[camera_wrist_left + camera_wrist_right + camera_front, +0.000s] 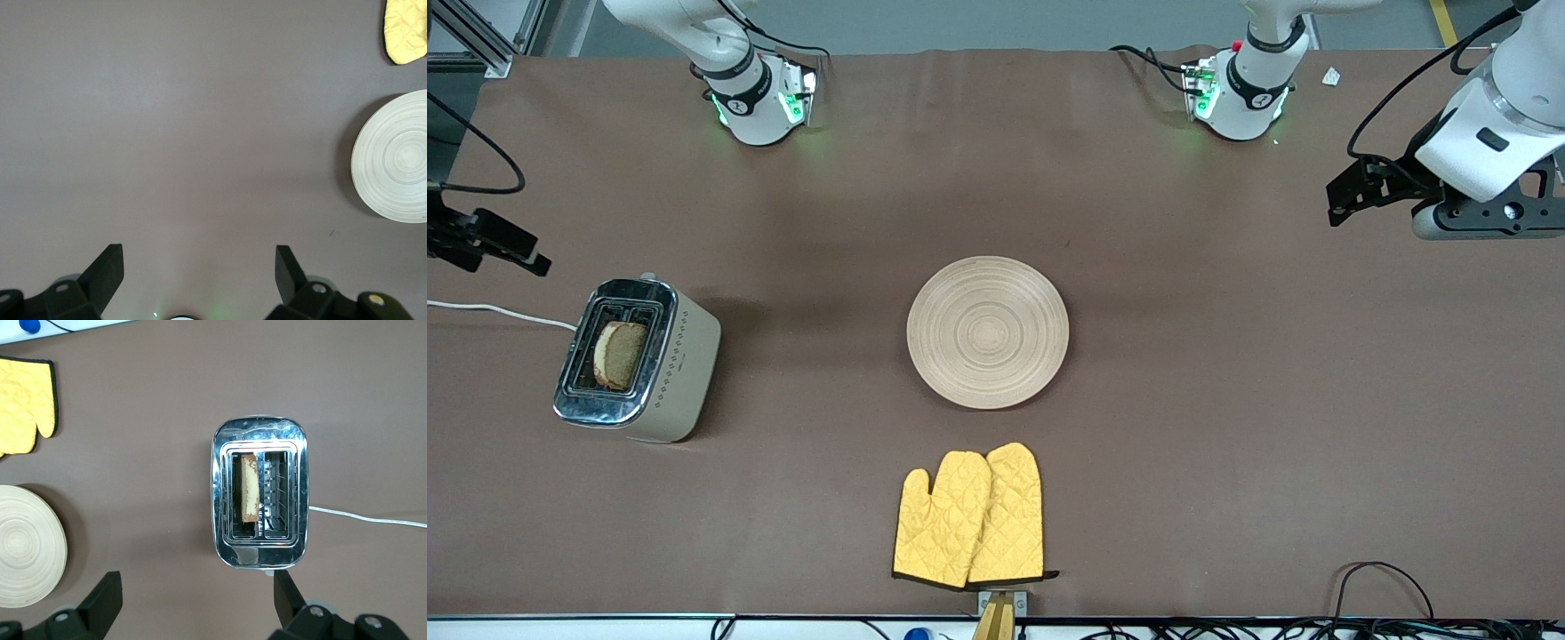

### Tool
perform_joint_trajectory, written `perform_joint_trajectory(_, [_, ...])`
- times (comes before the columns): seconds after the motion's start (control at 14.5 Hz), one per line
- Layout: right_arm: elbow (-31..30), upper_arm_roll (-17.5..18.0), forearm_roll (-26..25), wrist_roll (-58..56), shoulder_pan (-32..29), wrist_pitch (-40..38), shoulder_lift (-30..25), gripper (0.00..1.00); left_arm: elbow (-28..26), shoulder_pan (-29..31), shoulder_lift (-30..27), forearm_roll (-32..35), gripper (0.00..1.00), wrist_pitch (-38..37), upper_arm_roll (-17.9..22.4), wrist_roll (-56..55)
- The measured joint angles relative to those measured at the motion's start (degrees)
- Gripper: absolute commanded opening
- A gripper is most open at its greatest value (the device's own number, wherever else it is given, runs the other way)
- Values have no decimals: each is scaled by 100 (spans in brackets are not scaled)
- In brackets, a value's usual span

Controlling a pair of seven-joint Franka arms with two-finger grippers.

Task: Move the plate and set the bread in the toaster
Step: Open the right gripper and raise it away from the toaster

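The light wooden plate [987, 332] lies bare at the middle of the table; it also shows in the left wrist view [397, 157] and the right wrist view [23, 547]. The cream toaster [680, 373] stands toward the right arm's end. The bread [621, 354] stands upright in one of its slots, also seen from above in the right wrist view [249, 488], inside the chrome top [260, 440]. My right gripper [525, 253] [198, 583] is open and empty, in the air beside the toaster. My left gripper [1343, 203] [200, 257] is open and empty over bare table at the left arm's end.
A pair of yellow oven mitts [969, 516] lies nearer the front camera than the plate, by the table's front edge. The toaster's white cord [498, 311] runs off toward the right arm's end of the table. Cables hang along the front edge.
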Motion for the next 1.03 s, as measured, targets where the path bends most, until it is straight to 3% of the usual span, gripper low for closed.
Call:
perform_joint_trajectory(0.41, [390, -6, -79, -67, -48, -506, 20, 100, 0, 20, 0, 0, 100, 0, 5, 0])
perform_joint_trajectory(0.62, [427, 68, -386, -81, -12, -529, 41, 100, 0, 25, 0, 0, 100, 0, 10, 0])
perform_joint_trajectory(1.03, [433, 83, -439, -83, -6, -541, 48, 100, 0, 25, 0, 0, 100, 0, 9, 0])
